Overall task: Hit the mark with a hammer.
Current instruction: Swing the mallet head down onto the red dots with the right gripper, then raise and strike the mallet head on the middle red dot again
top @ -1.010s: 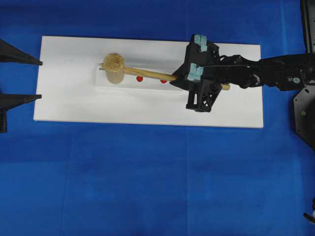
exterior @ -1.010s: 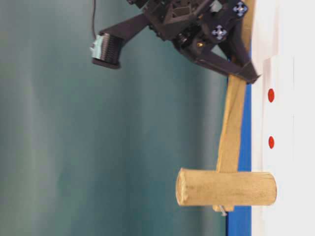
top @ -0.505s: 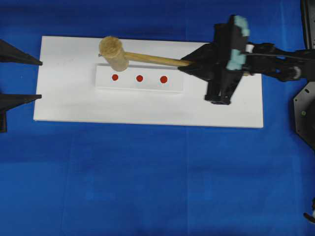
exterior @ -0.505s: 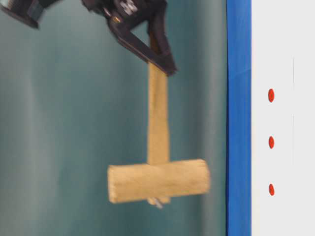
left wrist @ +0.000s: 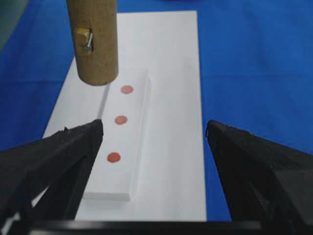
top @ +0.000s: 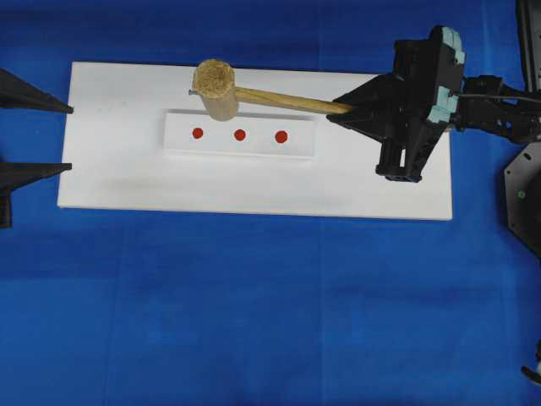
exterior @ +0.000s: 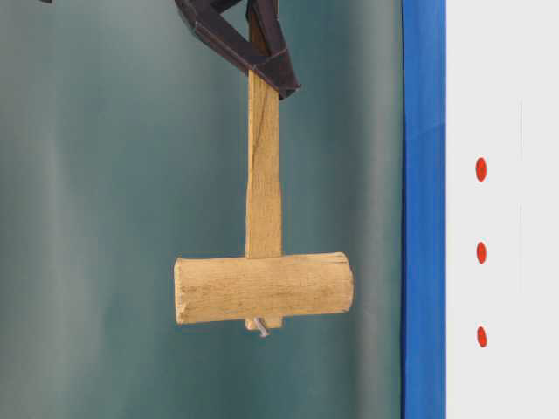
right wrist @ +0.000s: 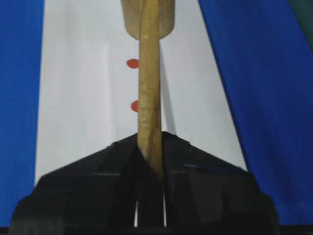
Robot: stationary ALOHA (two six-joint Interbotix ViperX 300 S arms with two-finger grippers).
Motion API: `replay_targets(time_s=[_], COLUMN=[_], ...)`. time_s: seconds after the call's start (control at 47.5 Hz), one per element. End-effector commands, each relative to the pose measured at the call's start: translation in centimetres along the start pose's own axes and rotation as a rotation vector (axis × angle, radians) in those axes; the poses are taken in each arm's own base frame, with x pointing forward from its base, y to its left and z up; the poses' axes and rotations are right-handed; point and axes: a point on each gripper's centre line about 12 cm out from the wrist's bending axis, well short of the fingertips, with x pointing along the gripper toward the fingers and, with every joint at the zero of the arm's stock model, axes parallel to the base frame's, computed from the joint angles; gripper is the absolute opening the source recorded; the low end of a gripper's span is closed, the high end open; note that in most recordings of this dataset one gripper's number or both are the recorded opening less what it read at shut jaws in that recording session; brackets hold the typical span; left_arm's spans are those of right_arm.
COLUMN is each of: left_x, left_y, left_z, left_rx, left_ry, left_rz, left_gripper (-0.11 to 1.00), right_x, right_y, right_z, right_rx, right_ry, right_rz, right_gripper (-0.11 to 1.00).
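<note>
Out ahead of the right gripper (top: 345, 108), which is clamped on the handle's end, the hammer (exterior: 262, 286) hangs raised, well clear of the white board (top: 110, 182). Its head sits off to one side of the three red marks (top: 239, 134) (none directly beneath it). A swing from here would likely land off target, and the far-end grip could let the handle twist. Opposite, the left gripper (left wrist: 154, 134) waits wide and empty.

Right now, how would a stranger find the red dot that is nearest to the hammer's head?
Start at the flat white rectangular board on the blue cloth, then find the raised white strip on it. It carries three red dots in a row; take the middle dot.
</note>
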Motion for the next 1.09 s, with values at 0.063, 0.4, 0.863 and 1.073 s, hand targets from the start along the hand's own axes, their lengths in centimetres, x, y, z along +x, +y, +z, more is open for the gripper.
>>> replay_targets(time_s=[0.063, 0.4, 0.863, 1.073], left_x=[0.1, 0.1, 0.1, 0.1], left_y=[0.1, 0.1, 0.1, 0.1], left_z=[0.3, 0.3, 0.3, 0.3], left_rx=[-0.005, -0.005, -0.005, -0.004], left_ry=[-0.004, -0.004, -0.003, -0.003], left_rz=[0.003, 0.003, 0.003, 0.003], left_gripper=[0.84, 0.84, 0.84, 0.84], right_x=[1.3, 3.7, -2.6, -5.2], right_y=[-0.1, -0.5, -0.5, -0.6], right_z=[-2.1, -7.6, -1.7, -1.6], right_rx=[0.016, 0.076, 0.055, 0.054], right_ry=[0.069, 0.262, -0.021, -0.086], right_rz=[-0.016, -0.054, -0.013, 0.000], right_gripper=[0.02, 0.02, 0.02, 0.02])
